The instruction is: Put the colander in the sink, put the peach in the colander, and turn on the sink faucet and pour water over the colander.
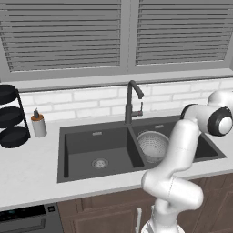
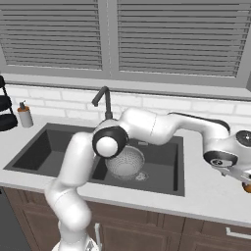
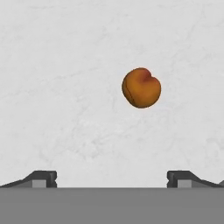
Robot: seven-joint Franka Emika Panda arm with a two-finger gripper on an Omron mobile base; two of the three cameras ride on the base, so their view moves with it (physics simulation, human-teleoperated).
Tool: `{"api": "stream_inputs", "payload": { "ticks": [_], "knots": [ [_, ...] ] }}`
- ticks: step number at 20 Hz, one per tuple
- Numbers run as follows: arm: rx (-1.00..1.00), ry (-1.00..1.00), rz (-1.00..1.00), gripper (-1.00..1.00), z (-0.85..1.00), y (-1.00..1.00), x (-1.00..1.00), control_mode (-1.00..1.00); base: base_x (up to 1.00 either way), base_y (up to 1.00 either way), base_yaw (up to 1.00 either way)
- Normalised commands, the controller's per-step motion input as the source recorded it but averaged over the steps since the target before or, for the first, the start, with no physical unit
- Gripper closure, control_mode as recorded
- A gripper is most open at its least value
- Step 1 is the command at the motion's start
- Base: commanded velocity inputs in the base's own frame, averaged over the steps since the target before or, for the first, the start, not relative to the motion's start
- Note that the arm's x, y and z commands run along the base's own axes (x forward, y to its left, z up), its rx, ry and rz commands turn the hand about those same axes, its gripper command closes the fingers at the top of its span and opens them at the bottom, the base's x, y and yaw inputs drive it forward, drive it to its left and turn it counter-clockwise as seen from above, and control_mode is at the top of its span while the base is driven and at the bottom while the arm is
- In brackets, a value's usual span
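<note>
The silver perforated colander (image 1: 152,144) (image 2: 126,162) sits upright in the right basin of the dark grey sink (image 1: 91,132) (image 2: 166,164). Behind the divider stands the dark gooseneck sink faucet (image 1: 132,102) (image 2: 104,102); no water shows. On the white counter right of the sink lies the small orange peach (image 3: 141,87) (image 2: 246,187). My gripper (image 3: 111,177) hangs open above the counter, fingers spread wide and empty. In the hand view the peach lies ahead of the fingertips, a little right of centre, clear of them.
An orange-capped soap bottle (image 1: 38,125) (image 2: 24,115) and stacked black round racks (image 1: 11,117) (image 2: 4,110) stand on the counter left of the sink. The tiled wall and shuttered window run behind. My arm reaches over the right basin.
</note>
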Motion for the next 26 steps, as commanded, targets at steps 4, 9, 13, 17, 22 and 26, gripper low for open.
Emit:
{"api": "stream_inputs", "payload": {
  "ticks": [4,9,13,17,22,26],
  "knots": [
    [0.00,0.00,0.00,-1.00,-0.33,-0.02,0.00,-1.00,0.00,0.00,0.00],
    [0.00,0.00,0.00,-1.00,-0.42,0.00,0.04,-1.00,0.00,0.00,0.00],
    [0.00,0.00,0.00,-1.00,-0.24,-0.07,0.07,-1.00,0.00,0.00,0.00],
    [0.00,0.04,0.00,-1.00,-0.16,-0.15,0.19,-1.00,0.00,0.00,0.00],
    [0.00,0.06,0.00,-1.00,-0.17,-0.16,0.27,-1.00,0.00,0.00,0.00],
    [0.00,0.05,0.00,-1.00,-0.13,-0.36,0.19,-1.00,0.00,0.00,0.00]
  ]
}}
